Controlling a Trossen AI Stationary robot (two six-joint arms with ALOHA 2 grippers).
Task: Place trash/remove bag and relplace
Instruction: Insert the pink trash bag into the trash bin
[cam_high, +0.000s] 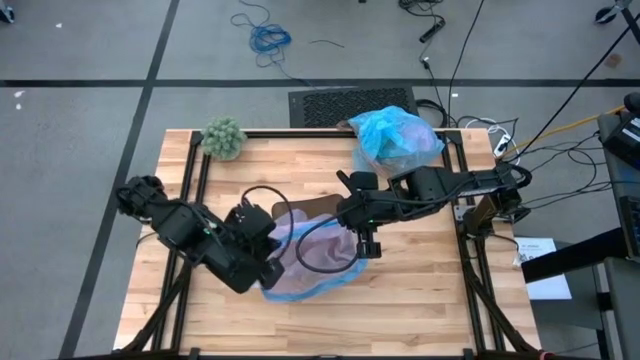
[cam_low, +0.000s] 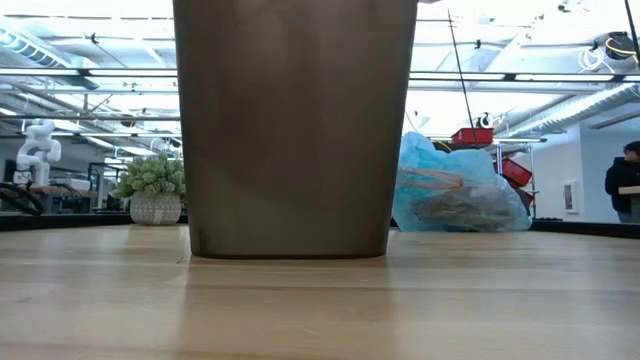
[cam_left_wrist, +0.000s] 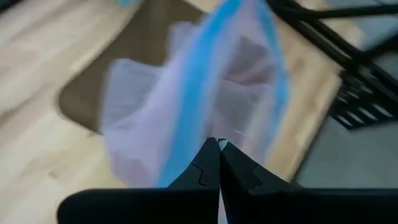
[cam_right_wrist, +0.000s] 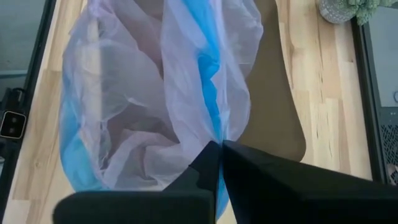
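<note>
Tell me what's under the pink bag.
Under the pink bag the brown bin shows, standing on the wooden table. The bin's inside is covered, so its contents cannot be seen.

Wooden table (cam_high: 420, 290) carries brown bin (cam_low: 295, 130), blue bag (cam_high: 397, 138) (filled), green potted plant.

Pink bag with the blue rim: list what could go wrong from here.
1. Both grippers, left and right, pinch only thin film of the pink bag; it may slip or tear when pulled apart.
2. The bag hangs bunched over the brown bin, so its mouth may not open over the rim.
3. The filled blue bag lies close to the right arm and could get knocked.
</note>
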